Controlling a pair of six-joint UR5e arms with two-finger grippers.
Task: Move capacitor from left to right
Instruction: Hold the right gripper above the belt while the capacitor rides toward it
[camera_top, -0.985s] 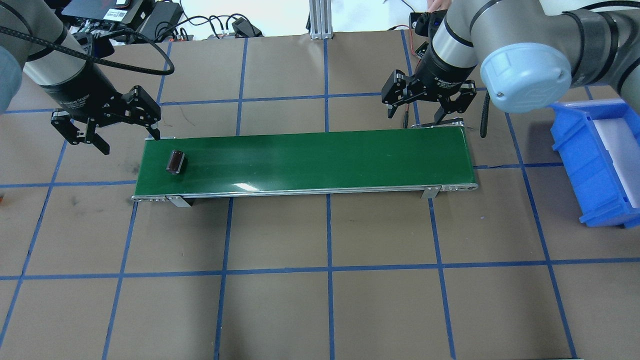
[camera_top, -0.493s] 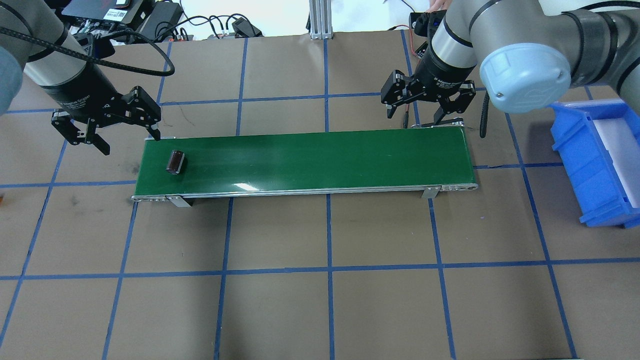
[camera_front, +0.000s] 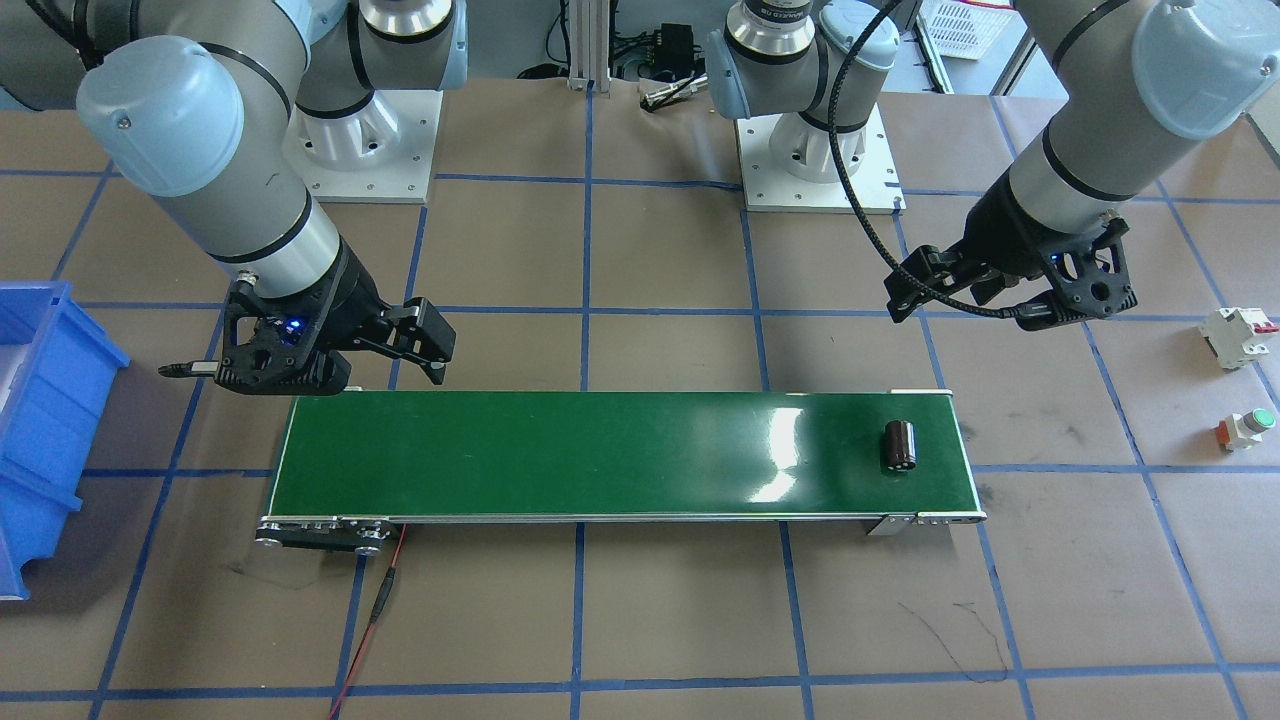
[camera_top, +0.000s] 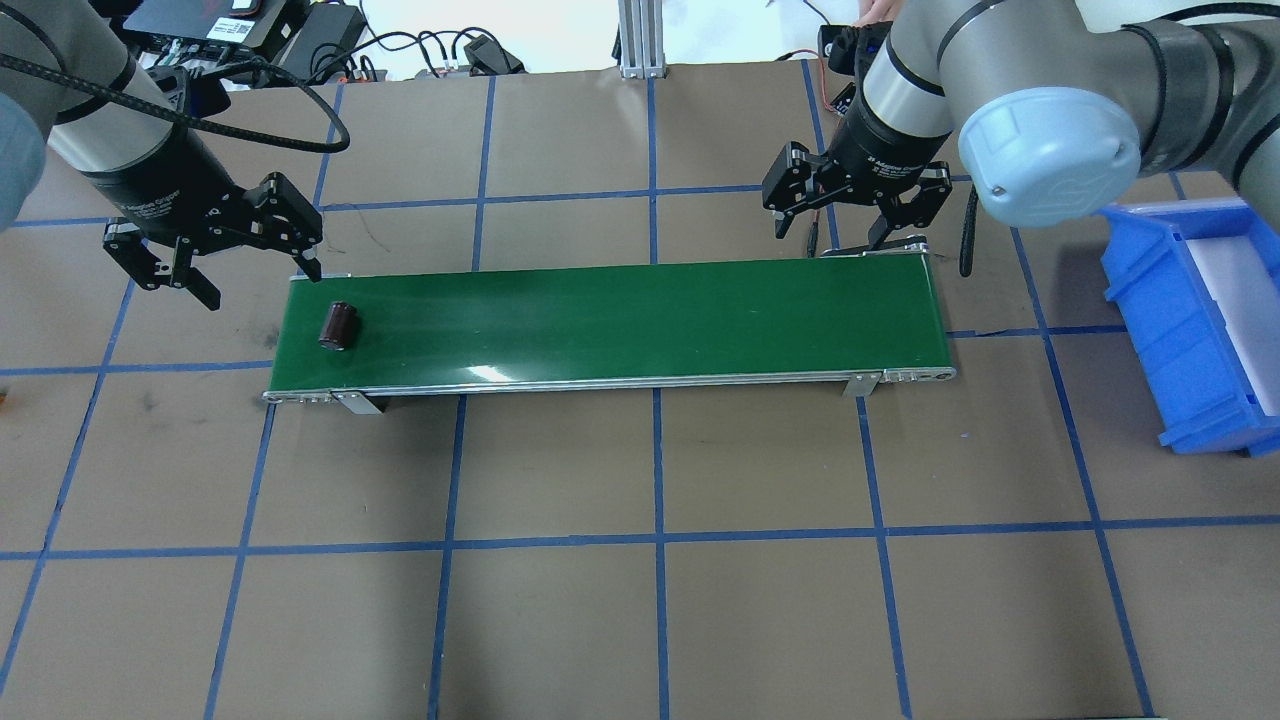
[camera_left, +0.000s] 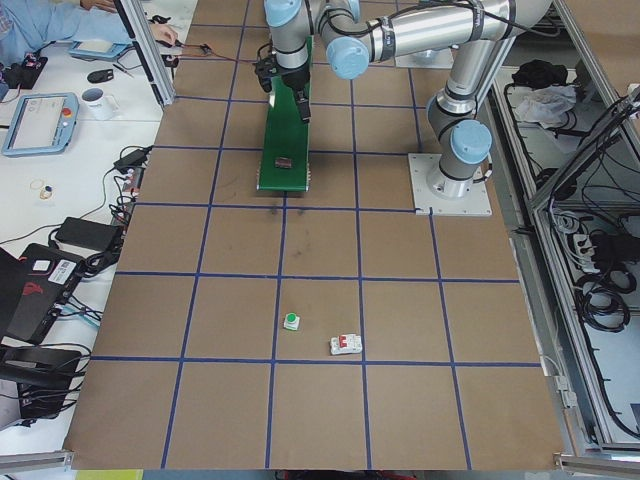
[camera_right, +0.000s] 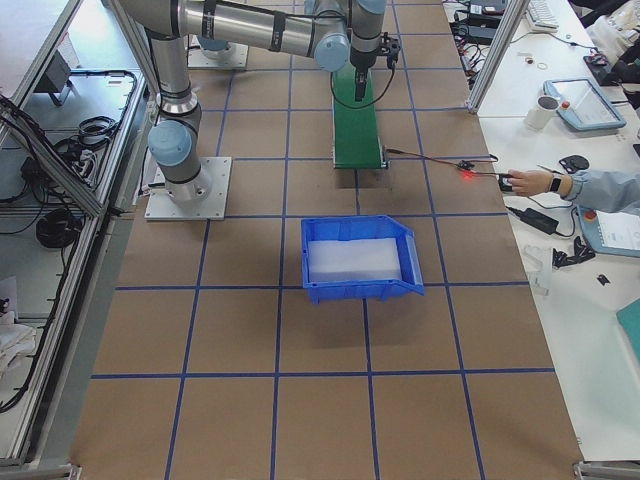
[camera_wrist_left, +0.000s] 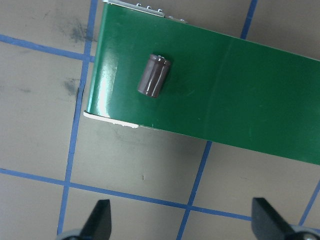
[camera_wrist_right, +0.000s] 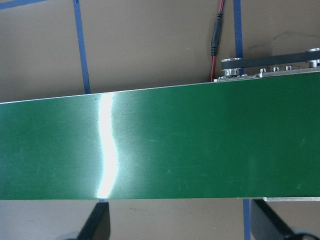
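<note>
The capacitor (camera_top: 338, 326), a stubby dark brown cylinder, lies on its side near the left end of the green conveyor belt (camera_top: 620, 320). In the front view the capacitor (camera_front: 899, 445) is at the belt's right end. My left gripper (camera_top: 264, 286) hovers open just beyond the belt's back left corner, apart from the capacitor. The left wrist view has the capacitor (camera_wrist_left: 154, 75) well ahead of the open left gripper (camera_wrist_left: 182, 220). My right gripper (camera_top: 830, 235) hangs open over the belt's far right back edge, empty. Only bare belt (camera_wrist_right: 160, 150) fills the right wrist view.
A blue bin (camera_top: 1150, 310) stands on the table right of the belt. A white block with a red tab (camera_front: 1238, 336) and a green-capped push button (camera_front: 1245, 428) lie on the paper off the belt's left end. A person's hand (camera_right: 530, 182) rests at the side bench.
The capacitor has shifted a little toward the belt's left end and turned slightly. Both grippers stay open and almost in place.
</note>
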